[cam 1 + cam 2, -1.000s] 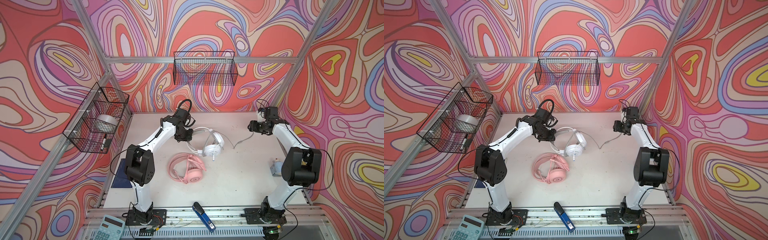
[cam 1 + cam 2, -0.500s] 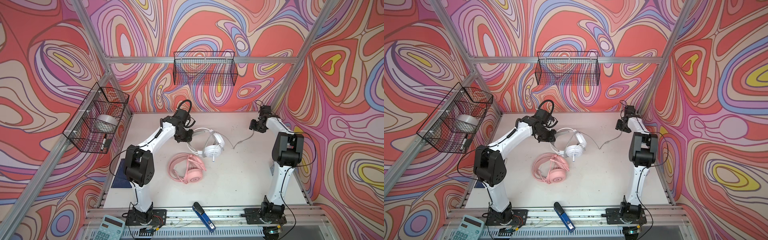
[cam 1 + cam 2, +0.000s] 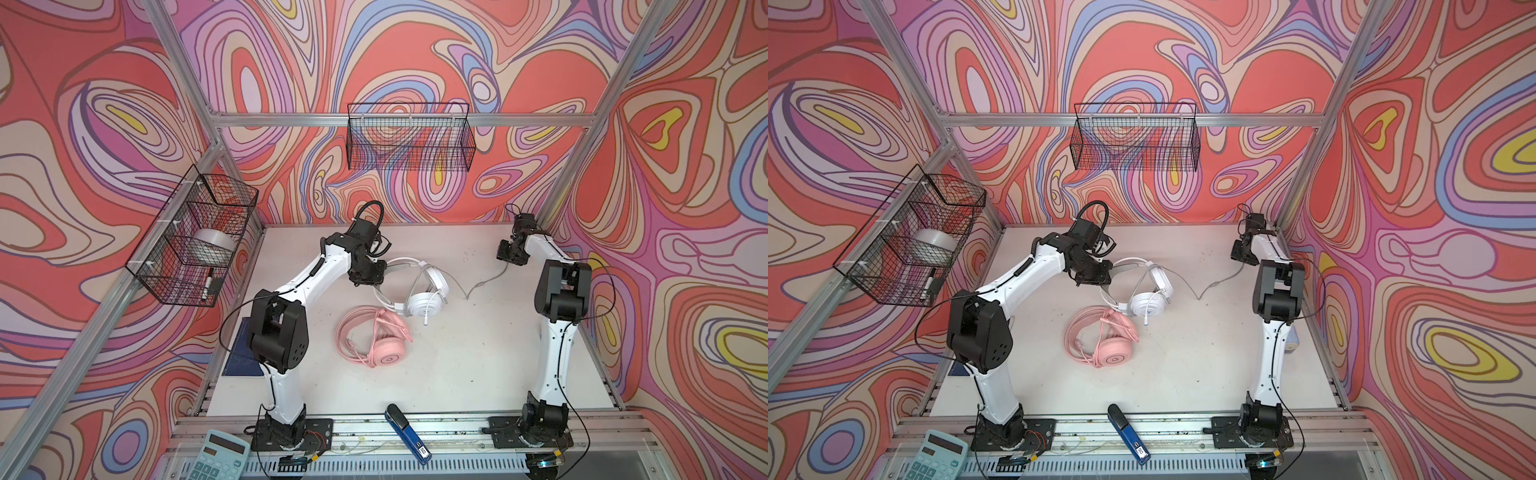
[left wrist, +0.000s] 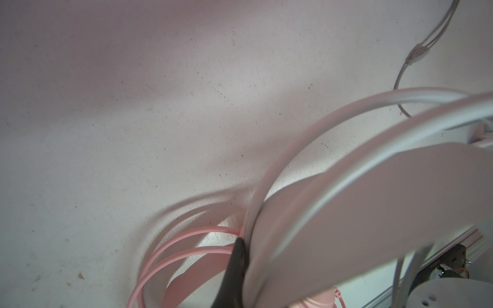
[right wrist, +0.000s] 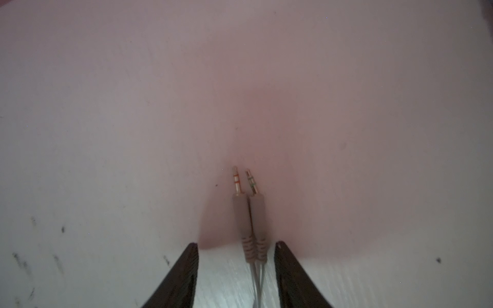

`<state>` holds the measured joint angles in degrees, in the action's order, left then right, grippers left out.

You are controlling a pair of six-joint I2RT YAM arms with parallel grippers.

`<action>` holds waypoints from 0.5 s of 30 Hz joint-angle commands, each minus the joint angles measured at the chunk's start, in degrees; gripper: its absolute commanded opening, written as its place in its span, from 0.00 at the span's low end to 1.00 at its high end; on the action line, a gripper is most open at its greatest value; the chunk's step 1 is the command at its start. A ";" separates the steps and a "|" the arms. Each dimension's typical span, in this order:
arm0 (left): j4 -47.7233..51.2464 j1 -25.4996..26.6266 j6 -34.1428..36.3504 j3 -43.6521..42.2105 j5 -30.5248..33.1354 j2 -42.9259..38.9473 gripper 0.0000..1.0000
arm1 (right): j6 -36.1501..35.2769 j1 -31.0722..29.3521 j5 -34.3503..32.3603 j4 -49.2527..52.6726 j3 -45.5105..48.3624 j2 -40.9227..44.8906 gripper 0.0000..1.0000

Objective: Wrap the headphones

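The white headphones (image 3: 424, 291) (image 3: 1148, 291) lie at the table's middle back, one earcup flat. My left gripper (image 3: 370, 272) is shut on their white headband (image 4: 346, 202); one black finger (image 4: 236, 266) shows beside the band and the other is hidden behind it. The headphones' grey cable (image 3: 486, 282) runs right to two grey jack plugs (image 5: 249, 221). My right gripper (image 5: 236, 243) (image 3: 508, 253) stands open astride those plugs, with a gap on both sides. The pink headphones (image 3: 378, 345) (image 3: 1104, 340) lie in front of the white ones with their pink cable looped on them.
A wire basket (image 3: 409, 141) hangs on the back wall. Another basket (image 3: 191, 241), on the left rail, holds a tape roll. At the front edge lie a blue stapler (image 3: 407, 432) and a calculator (image 3: 220, 457). A dark blue pad (image 3: 239, 353) lies behind the left arm.
The right arm's elbow has swung in and up while its gripper has come down to the cable's end at the back right. The left arm and both headphones have not moved.
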<state>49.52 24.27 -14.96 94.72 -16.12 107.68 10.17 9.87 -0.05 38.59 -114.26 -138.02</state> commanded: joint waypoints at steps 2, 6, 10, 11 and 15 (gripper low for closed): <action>0.14 -0.34 0.46 0.56 -2.41 -2.90 0.00 | -0.37 0.48 -1.78 3.00 -3.21 -3.09 0.48; 0.49 -0.30 0.46 1.17 -2.21 -2.76 0.00 | -0.77 0.62 -2.67 3.92 -3.93 -4.23 0.46; 0.58 -0.36 0.07 1.64 -1.94 -2.65 0.00 | -0.87 0.63 -2.42 4.05 -2.11 -3.84 0.35; 0.58 -0.34 -0.02 1.71 -2.04 -2.62 0.00 | -0.86 0.61 -2.36 3.39 -1.01 -3.25 0.33; 0.83 -0.34 -0.40 2.61 -3.21 -2.45 0.00 | -1.30 0.68 -2.24 0.32 3.87 -0.25 0.25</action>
<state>49.84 24.27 -14.83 94.78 -16.21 107.63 9.06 10.24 -2.33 37.47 -114.28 -138.65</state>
